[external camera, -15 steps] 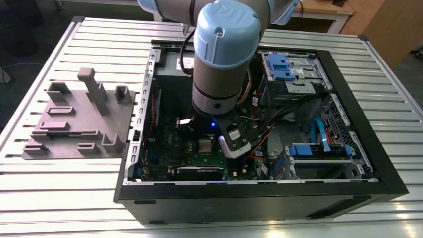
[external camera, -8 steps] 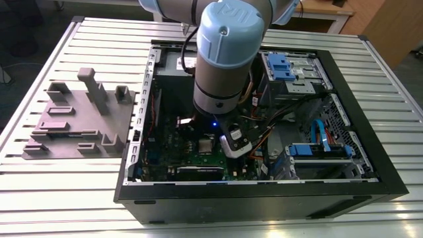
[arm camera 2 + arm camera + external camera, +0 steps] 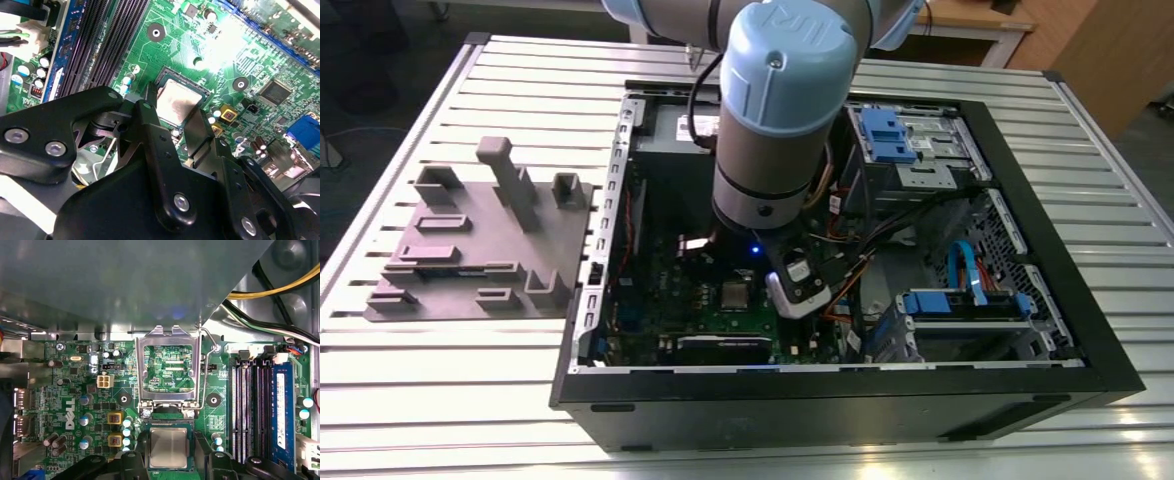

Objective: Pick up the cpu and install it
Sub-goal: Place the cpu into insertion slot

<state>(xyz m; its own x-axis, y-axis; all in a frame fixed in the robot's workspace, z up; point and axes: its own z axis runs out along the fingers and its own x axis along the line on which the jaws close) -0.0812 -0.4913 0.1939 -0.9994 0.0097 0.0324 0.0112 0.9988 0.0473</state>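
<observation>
Cpu [image 3: 169, 447] sits in motherboard [image 3: 75, 405] socket between the spread hand [image 3: 170, 460] fingers.

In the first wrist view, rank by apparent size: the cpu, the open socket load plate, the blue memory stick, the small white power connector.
1. Open socket load plate
2. Blue memory stick and cpu: differently shaped, too close to rank
3. Small white power connector

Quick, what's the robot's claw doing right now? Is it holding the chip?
Claw: open, its fingers on either side of the cpu, which sits in the motherboard socket. Whether they touch it cannot be told.
</observation>
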